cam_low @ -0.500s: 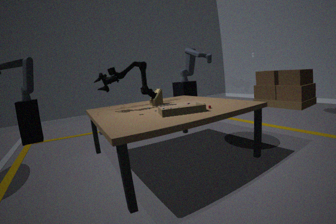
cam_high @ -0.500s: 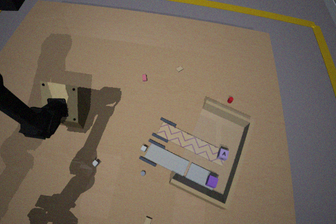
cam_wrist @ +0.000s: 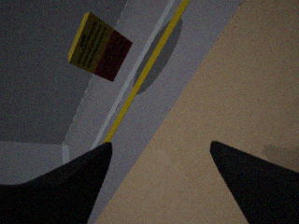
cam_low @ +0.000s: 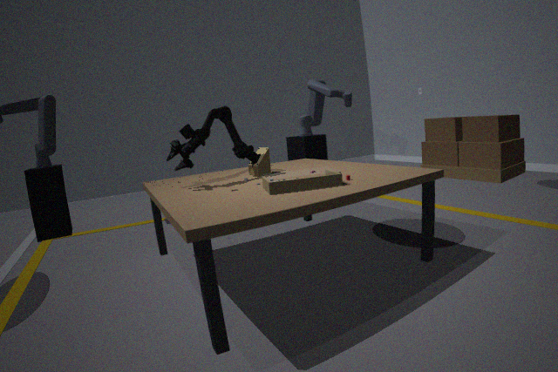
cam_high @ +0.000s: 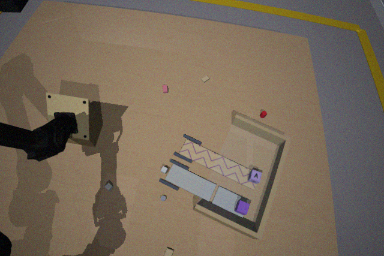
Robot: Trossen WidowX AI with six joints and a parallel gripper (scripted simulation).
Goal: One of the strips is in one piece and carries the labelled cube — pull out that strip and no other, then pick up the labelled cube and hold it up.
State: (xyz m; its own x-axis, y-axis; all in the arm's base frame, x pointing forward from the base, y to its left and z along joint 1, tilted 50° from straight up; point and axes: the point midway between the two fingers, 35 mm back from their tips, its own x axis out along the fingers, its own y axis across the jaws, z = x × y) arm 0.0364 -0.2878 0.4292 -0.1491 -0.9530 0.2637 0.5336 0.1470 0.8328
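Note:
A shallow open-front tray lies on the right part of the table. A zigzag-patterned strip in one piece runs out of it and carries a pale purple cube marked "A" at its inner end. Beside it a grey strip lies in two pieces, with a plain purple cube on the inner piece. My gripper is open and empty. It hangs high over the table's left edge, far from the tray, and is out of frame in the overhead view.
My arm rises from a wooden mount at the left. Small loose pieces lie around: a pink block, a tan block, a red cylinder, a white cube, a grey cube.

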